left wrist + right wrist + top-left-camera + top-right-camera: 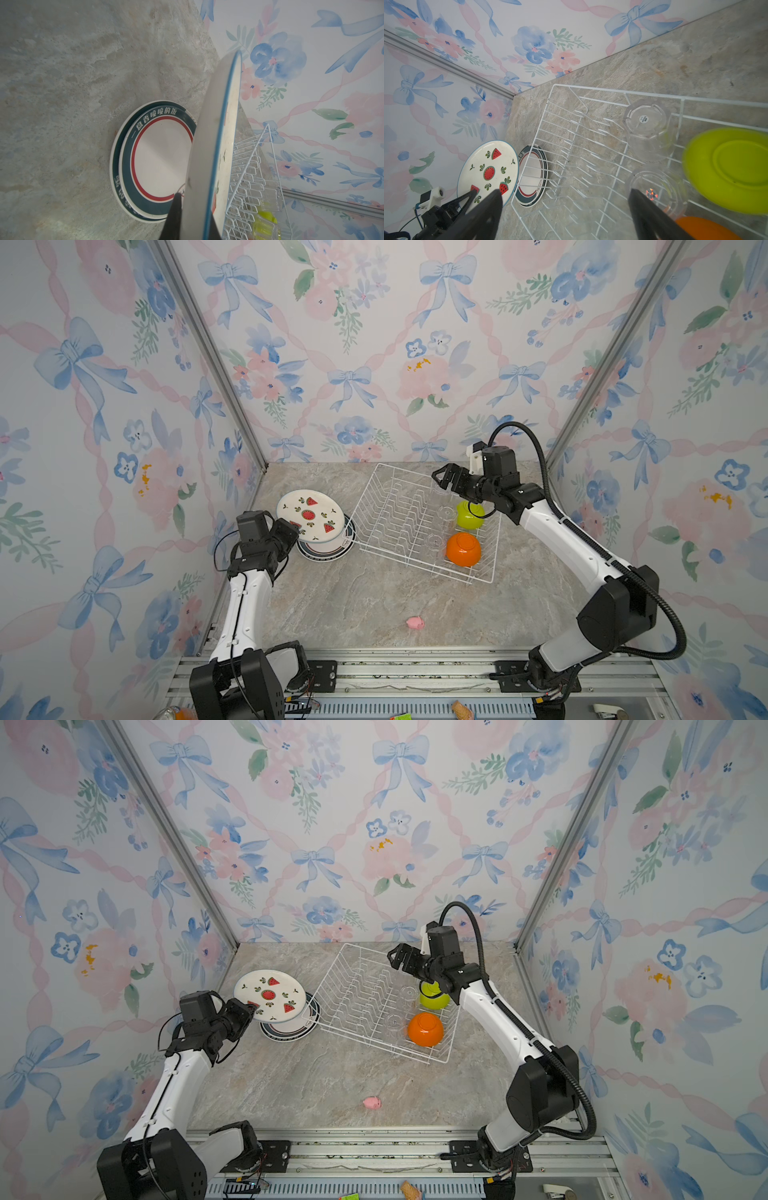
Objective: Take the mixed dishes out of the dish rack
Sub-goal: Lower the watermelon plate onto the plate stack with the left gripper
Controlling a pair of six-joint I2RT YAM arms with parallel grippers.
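Left side: the left gripper (293, 528) was clenched on the near edge of a watermelon plate (311, 514). The plate was clear of the rack and tilted. It hung over a stack of dark-rimmed plates (328, 552), which lay flat on the worktop (374, 605) just beside the rack's left corner. Whether the held plate touched the stack could not be told.

Centre: the rack (395, 510) sat askew on the worktop, with its prong rows bare. A small pink toy (414, 622) lay well apart from it, toward the front.

Right side of the rack: three clear glasses (446, 514) (434, 541) stood base up. Beside them were a lime bowl (471, 519) and, nearer the front, an orange bowl (463, 549), both with bases showing.

Right: the right gripper (441, 477) hung above the rack's far end near the glasses, with its jaws spread wide and nothing held.
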